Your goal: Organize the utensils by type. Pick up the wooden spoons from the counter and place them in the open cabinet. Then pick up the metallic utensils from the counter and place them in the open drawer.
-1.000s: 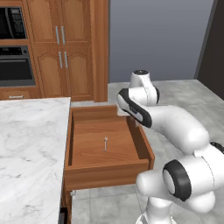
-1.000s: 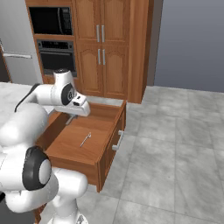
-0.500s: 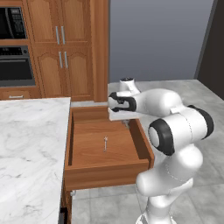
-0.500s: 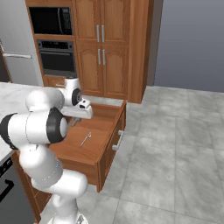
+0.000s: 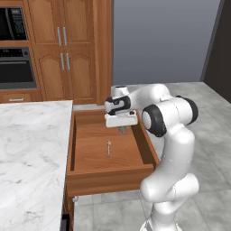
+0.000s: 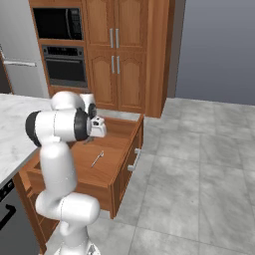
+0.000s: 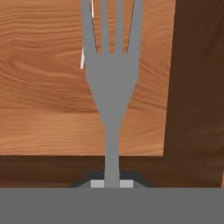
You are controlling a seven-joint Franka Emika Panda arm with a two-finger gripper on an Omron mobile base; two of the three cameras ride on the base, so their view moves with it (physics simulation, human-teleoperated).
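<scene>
Now grey metal fork [image 7: 111, 83], four tines, in gripper [image 7: 112, 183] over drawer [image 5: 92, 173].

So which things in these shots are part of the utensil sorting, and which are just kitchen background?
Part of the job:
- metal fork, clamped in the claw
- small metal spoon lying on the drawer floor
- open drawer
- marble counter

Background:
- tall cabinets
- wall oven
- microwave
</scene>
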